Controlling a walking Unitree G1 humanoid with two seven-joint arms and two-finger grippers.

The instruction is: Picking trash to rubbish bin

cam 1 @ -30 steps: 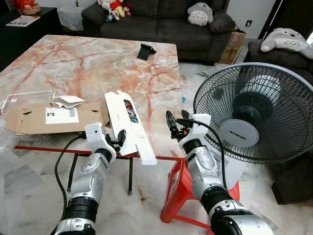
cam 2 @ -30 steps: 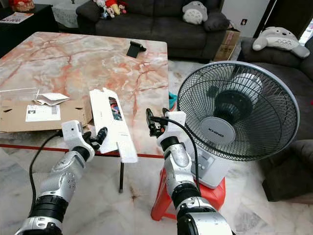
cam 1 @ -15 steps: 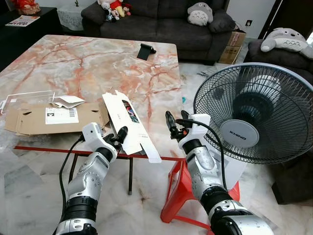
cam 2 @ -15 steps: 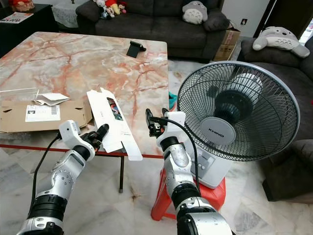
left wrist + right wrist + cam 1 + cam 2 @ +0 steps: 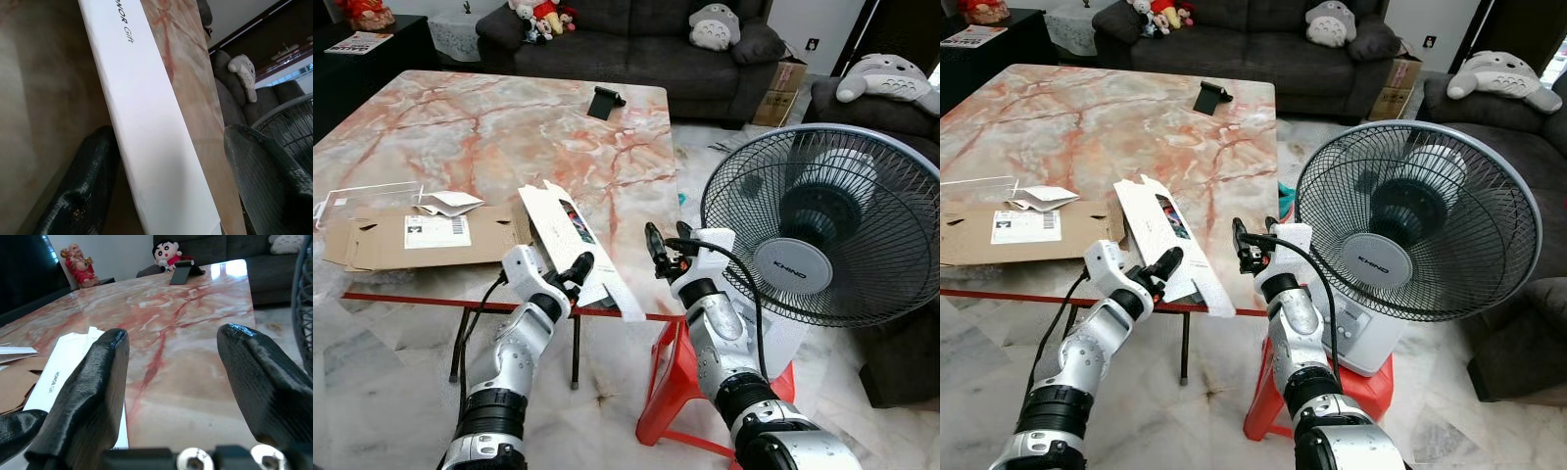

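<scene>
A long flat white box (image 5: 558, 223) lies slanted over the front edge of the marble table (image 5: 460, 127), its near end hanging off. My left gripper (image 5: 573, 272) is open around that near end from below the table edge; in the left wrist view the box (image 5: 146, 122) runs between the two black fingers (image 5: 83, 196). My right gripper (image 5: 666, 238) is raised just right of the box, near the table's front right corner, open with nothing between its fingers (image 5: 93, 396). A flattened brown cardboard box (image 5: 421, 235) and a crumpled paper (image 5: 450, 203) lie on the table to the left.
A standing fan (image 5: 822, 225) sits on a red stool (image 5: 671, 392) close by my right arm. A black phone stand (image 5: 604, 101) is at the table's far edge, with a dark sofa (image 5: 636, 39) behind. A clear plastic tray (image 5: 362, 196) rests at the left.
My left gripper has swung to the right along the table edge, and the white box's near end has turned right with it. The right arm has stayed still.
</scene>
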